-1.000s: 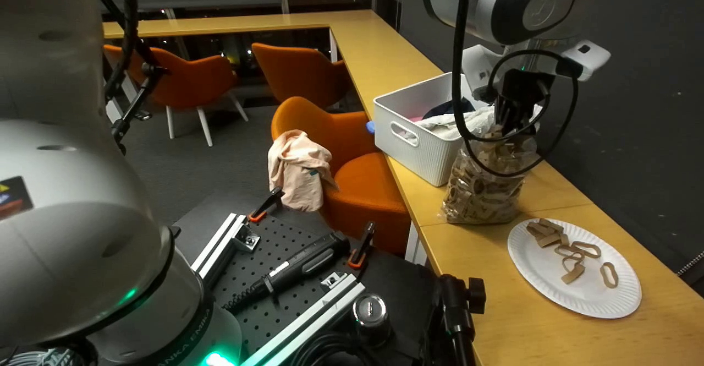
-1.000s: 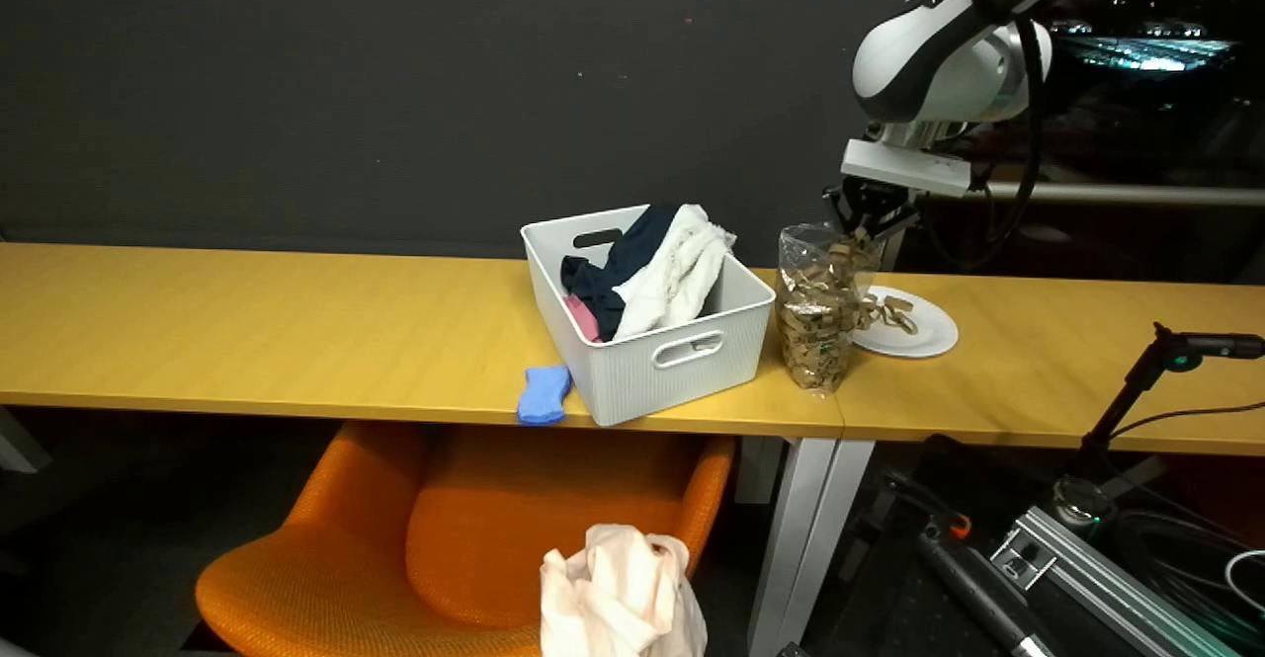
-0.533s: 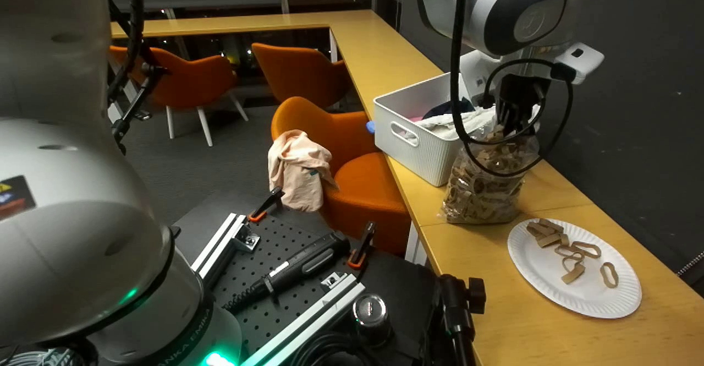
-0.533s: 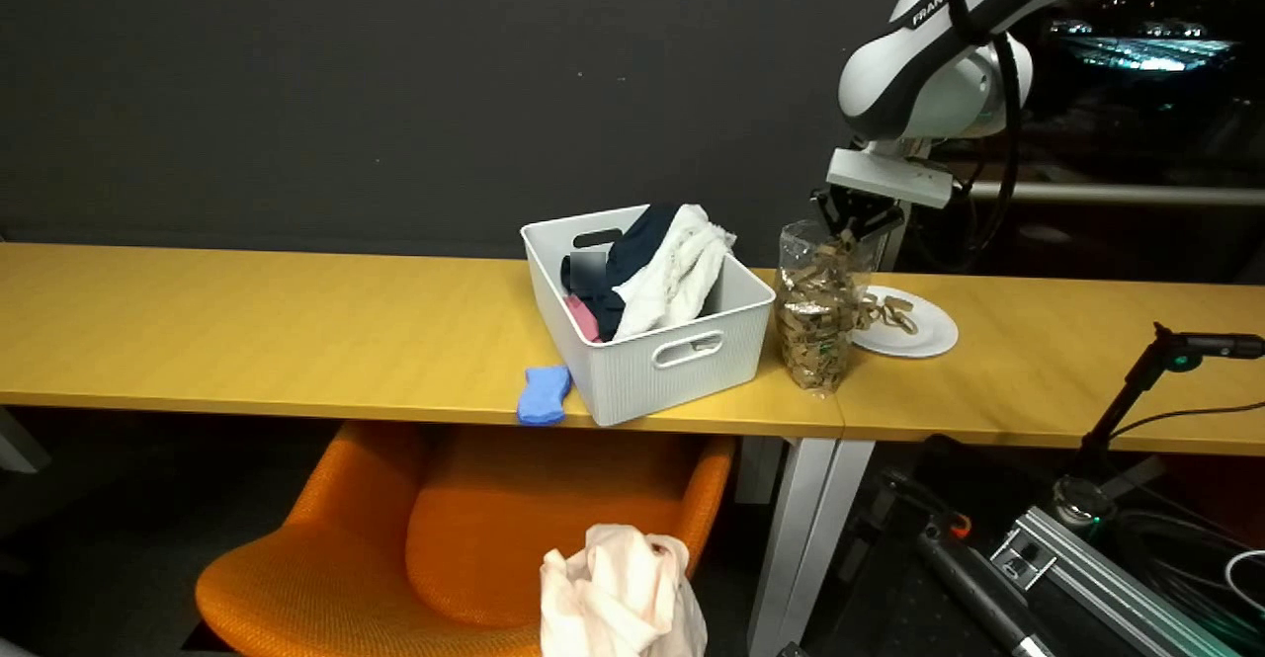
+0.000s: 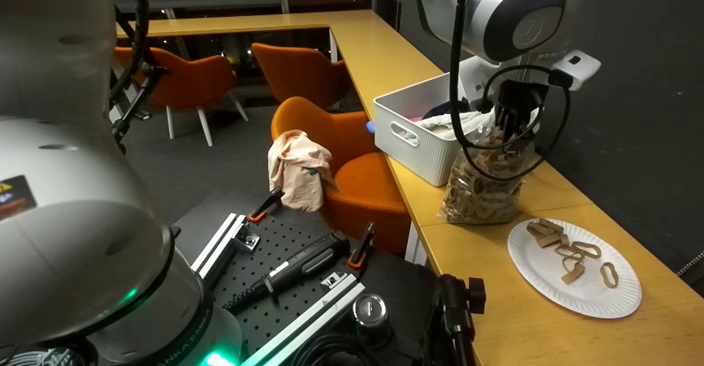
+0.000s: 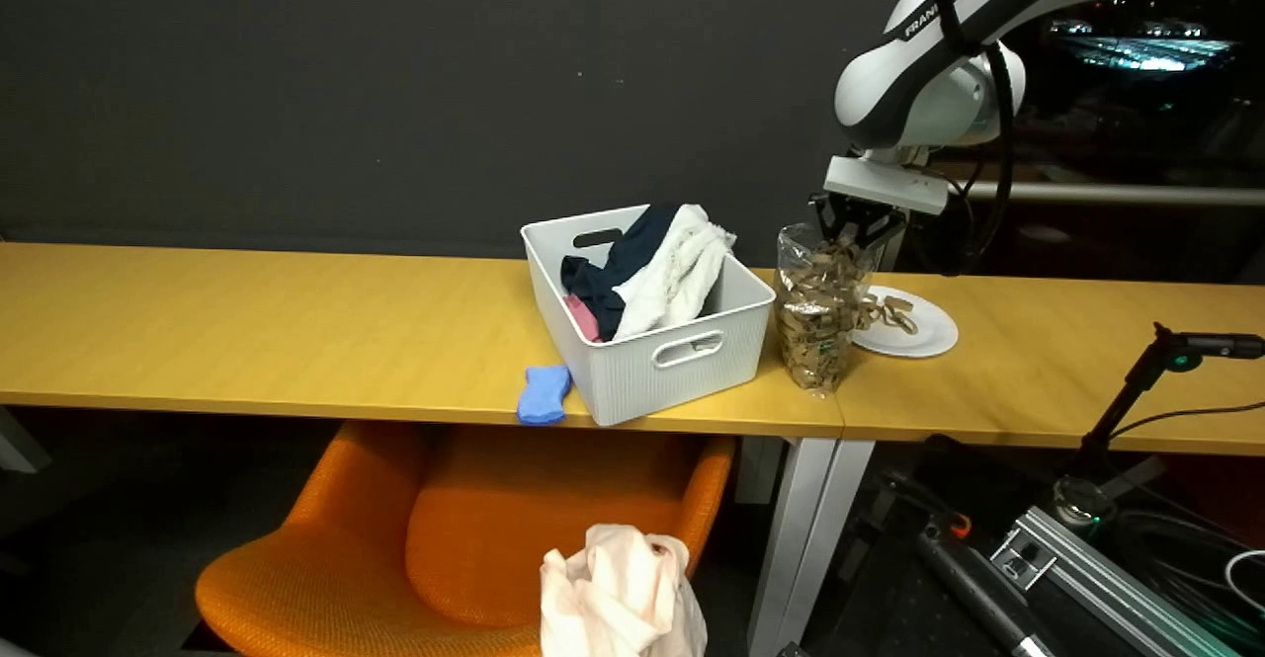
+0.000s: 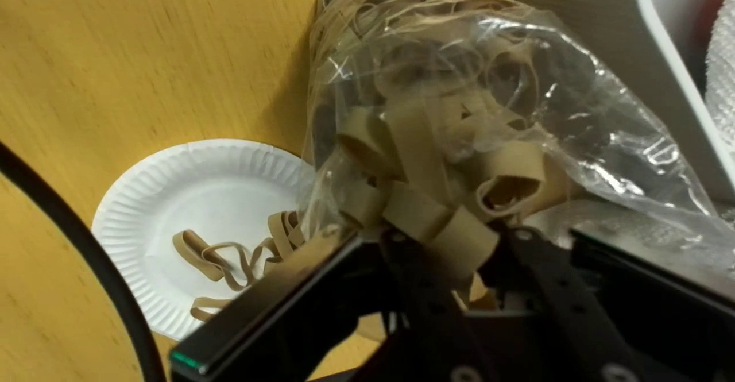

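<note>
The yellow desk (image 6: 247, 331) runs along a dark wall (image 6: 346, 94) and carries most of the items noted here. A robot arm (image 6: 894, 94) reaches over it, extended to the clear bag (image 6: 815, 331). An orange chair (image 6: 474, 538) stands at the desk's front edge, a pale pink cloth (image 6: 618, 588) draped over it. On the desk, a white basket (image 6: 662, 390) contains dark, white and pink fabric (image 6: 682, 272). Just beside it, the clear bag stands upright, mouth upward, filled with tan bands (image 7: 416, 141); whether bag and basket touch cannot be confirmed. A white paper plate (image 5: 594, 294) lies flat near the bag, on the side away from the basket. The gripper (image 7: 459, 235) points down at the bag's mouth. Its jaws stand slightly apart, with several of the tan bands between them; whether these are pinched or merely lie in the gap cannot be determined. A blue cloth (image 6: 544, 395) lies beside the basket at the desk's edge. Smallest are the loose bands (image 5: 550, 239) on the plate: a cluster, with one lying apart from the rest.
</note>
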`<action>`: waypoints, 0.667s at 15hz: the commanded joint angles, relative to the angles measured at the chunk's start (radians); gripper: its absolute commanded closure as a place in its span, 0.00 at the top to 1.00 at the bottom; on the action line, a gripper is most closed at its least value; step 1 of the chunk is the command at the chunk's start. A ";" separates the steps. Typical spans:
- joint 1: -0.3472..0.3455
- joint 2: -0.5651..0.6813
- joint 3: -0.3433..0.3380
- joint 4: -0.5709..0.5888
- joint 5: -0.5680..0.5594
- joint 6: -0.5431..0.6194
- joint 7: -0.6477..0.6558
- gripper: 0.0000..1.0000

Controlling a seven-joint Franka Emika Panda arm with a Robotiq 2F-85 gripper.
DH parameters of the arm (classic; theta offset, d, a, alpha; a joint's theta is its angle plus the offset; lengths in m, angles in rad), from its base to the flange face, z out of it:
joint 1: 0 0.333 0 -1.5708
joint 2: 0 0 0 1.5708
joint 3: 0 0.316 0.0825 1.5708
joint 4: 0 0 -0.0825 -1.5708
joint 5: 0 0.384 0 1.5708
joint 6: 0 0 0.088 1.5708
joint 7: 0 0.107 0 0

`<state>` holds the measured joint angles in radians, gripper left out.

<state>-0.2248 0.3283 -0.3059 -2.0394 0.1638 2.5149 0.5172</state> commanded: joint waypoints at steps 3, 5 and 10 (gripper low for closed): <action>-0.012 -0.006 -0.003 0.026 0.021 0.015 0.001 0.75; -0.015 -0.004 0.001 0.031 0.030 0.020 -0.003 0.90; -0.019 -0.029 0.013 0.025 0.076 0.047 -0.018 1.00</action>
<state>-0.2358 0.3258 -0.3044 -2.0105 0.2032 2.5413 0.5161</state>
